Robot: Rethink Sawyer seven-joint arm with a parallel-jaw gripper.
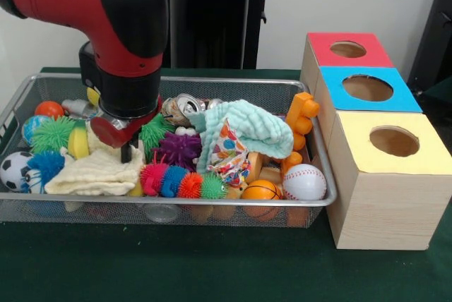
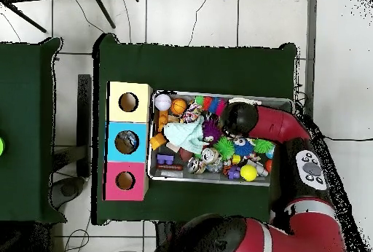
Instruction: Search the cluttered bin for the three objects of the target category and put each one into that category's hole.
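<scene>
Jaws: cannot tell whether spread or pressed together; only a dark tip of the gripper (image 1: 129, 151) shows in the front view, down against the cream cloth (image 1: 99, 171) at the bin's left part. Hidden altogether in the overhead view under the red and black arm (image 2: 244, 118).

Around the tip, seen from the front only: a green spiky ball (image 1: 154, 131) just beside, a purple spiky ball (image 1: 179, 149) next to that, a row of pink, blue, orange and green spiky balls (image 1: 182, 183) along the near wall. Farther left, a soccer ball (image 1: 14, 169). Toward the right end, a mint cloth (image 1: 251, 128) heaped over a patterned cloth (image 1: 229, 152), a basketball (image 1: 261, 190) and a baseball (image 1: 304, 182) touching the near wall, an orange block toy (image 1: 301, 115) upright by the end wall.

Wire bin (image 1: 212, 203) on the green table (image 1: 176, 267). Just beside its right end, three boxes in a row: yellow hole (image 1: 394, 141) nearest, blue hole (image 1: 367, 88) between, red hole (image 1: 347, 49) farthest. From overhead, some contents show in the blue box's opening; the other two look dark, contents unreadable.
</scene>
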